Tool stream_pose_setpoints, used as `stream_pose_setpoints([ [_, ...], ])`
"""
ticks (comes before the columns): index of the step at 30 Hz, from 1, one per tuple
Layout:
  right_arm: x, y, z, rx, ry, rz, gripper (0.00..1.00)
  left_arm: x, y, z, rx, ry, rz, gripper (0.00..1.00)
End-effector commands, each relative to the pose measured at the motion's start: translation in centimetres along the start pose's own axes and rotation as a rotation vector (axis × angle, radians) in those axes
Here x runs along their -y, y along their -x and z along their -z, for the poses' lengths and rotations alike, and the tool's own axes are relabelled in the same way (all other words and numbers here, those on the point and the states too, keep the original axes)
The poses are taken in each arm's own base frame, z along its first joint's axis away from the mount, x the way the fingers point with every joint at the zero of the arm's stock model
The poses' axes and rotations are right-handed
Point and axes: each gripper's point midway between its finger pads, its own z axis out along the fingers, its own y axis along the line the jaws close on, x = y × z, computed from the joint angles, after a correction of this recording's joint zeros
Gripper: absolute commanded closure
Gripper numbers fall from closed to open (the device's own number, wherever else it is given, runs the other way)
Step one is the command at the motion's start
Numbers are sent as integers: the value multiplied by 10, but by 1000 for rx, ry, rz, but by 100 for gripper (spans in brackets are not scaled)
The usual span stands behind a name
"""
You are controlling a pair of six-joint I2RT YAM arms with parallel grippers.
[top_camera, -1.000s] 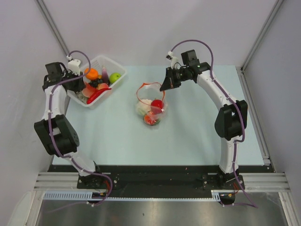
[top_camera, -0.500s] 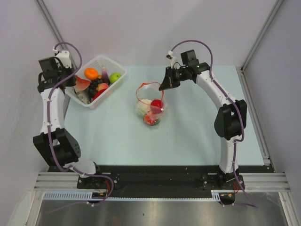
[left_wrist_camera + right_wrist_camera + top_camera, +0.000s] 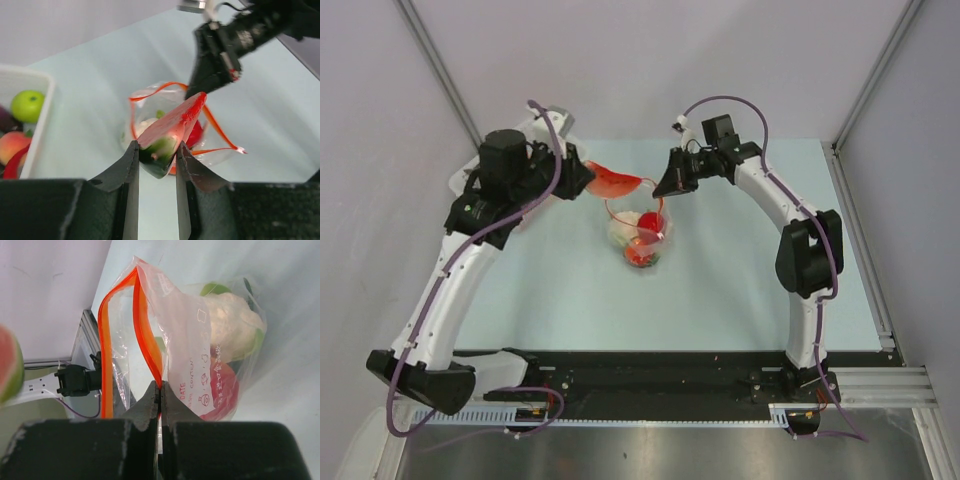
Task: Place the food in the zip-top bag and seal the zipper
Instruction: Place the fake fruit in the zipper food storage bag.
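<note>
My left gripper (image 3: 588,178) is shut on a toy watermelon slice (image 3: 612,183), red with a green rind, and holds it in the air just left of the bag's mouth. In the left wrist view the slice (image 3: 172,127) sits between the jaws of the left gripper (image 3: 156,150). The clear zip-top bag (image 3: 640,235) stands on the table with white cauliflower (image 3: 230,325) and a red tomato (image 3: 222,390) inside. My right gripper (image 3: 665,186) is shut on the red-orange zipper strip (image 3: 145,330) and holds the mouth up and open; it also shows in the right wrist view (image 3: 160,387).
The white basket (image 3: 35,82) is at the far left, mostly hidden under my left arm in the top view. It holds a green apple (image 3: 27,105), a peach (image 3: 12,147) and other toy foods. Light blue table (image 3: 740,280) with walls behind.
My left arm has swung from the basket to the right, carrying the watermelon slice up to the bag's mouth. The right gripper has kept its hold on the zipper strip.
</note>
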Motion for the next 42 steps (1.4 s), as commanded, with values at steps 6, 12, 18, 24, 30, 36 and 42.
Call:
stream_pose_setpoints([
  [6, -53, -1, 21, 44, 86, 119, 100, 49, -33, -43, -185, -83, -436, 100],
  [12, -56, -5, 24, 46, 90, 127, 100, 31, -46, -52, -241, 41, -639, 100],
  [18, -56, -3, 21, 45, 106, 119, 100, 6, -45, -53, -251, 190, -850, 100],
  [24, -58, 2, 16, 38, 144, 102, 100, 26, -61, -71, -296, 128, -1031, 100],
  [30, -58, 2, 11, 25, 178, 86, 100, 51, -102, -87, -365, -14, -1206, 86],
  [36, -61, 1, 13, 19, 190, 91, 100, 75, -112, -71, -416, -231, -1120, 20],
  [42, -60, -2, 14, 6, 200, 102, 100, 70, -94, -41, -426, -361, -810, 25],
])
